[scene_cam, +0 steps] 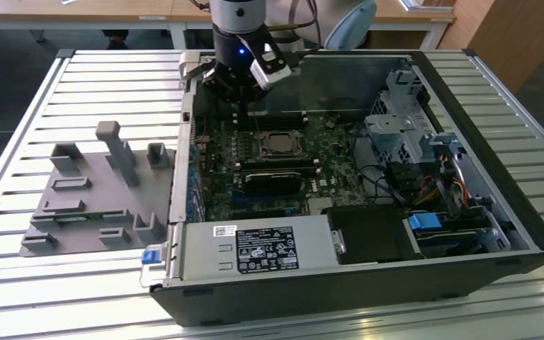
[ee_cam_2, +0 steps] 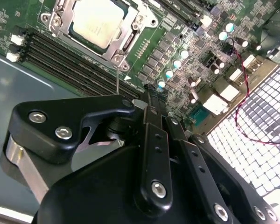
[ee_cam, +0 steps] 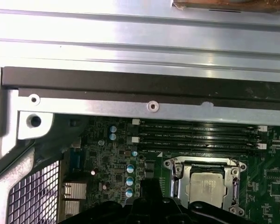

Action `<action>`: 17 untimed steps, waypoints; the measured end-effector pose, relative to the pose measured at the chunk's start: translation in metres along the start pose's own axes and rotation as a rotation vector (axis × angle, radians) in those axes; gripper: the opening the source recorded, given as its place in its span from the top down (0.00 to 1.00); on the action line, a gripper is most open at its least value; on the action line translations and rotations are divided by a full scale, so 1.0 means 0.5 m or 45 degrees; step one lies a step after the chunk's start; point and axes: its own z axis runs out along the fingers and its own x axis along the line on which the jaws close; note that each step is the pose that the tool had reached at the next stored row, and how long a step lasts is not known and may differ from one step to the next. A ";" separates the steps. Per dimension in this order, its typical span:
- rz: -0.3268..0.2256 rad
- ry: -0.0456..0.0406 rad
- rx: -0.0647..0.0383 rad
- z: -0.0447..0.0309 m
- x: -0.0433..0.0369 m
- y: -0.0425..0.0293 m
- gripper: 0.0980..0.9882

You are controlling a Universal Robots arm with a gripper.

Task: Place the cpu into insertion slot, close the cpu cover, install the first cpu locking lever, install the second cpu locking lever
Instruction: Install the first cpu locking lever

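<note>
The cpu [scene_cam: 277, 144] is sitting in the slot [scene_cam: 297, 144], just above the middle of the exterior view, its pale metal top facing up. The cover [ee_cam_2: 126, 41] is lying down flat around it, framing the chip through its square window; both wrist views are showing that. A thin lever [ee_cam_2: 117, 77] is sticking out from one corner of the cover and running toward the gripper [ee_cam_2: 151, 95], passing just beside its black linkage. Whether it is touching the tips is hard to tell.

The gripper is hanging at the upper centre of the exterior view, just above the cpu in the frame and pointing down at the board [scene_cam: 338, 152]. In the second wrist view its two fingers [ee_cam_2: 155, 116] are lying pressed together, with nothing showing between them.

Long memory slots [ee_cam: 196, 136] are running alongside the cpu, between it and the case [scene_cam: 484, 113] wall. The board is lying inside the open case, which is taking up the centre and right of the exterior view. A boxy power supply [scene_cam: 253, 248] is filling the case's lower-middle part. On the exterior view's left, a grey fixture [scene_cam: 93, 198] with upright posts is resting on the slatted table [scene_cam: 26, 92], well apart from the gripper.
</note>
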 end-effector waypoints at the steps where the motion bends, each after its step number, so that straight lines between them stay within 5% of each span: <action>1: 0.001 0.000 0.000 0.000 0.000 0.001 0.99; 17: 0.017 -0.001 -0.003 0.002 -0.005 0.006 0.99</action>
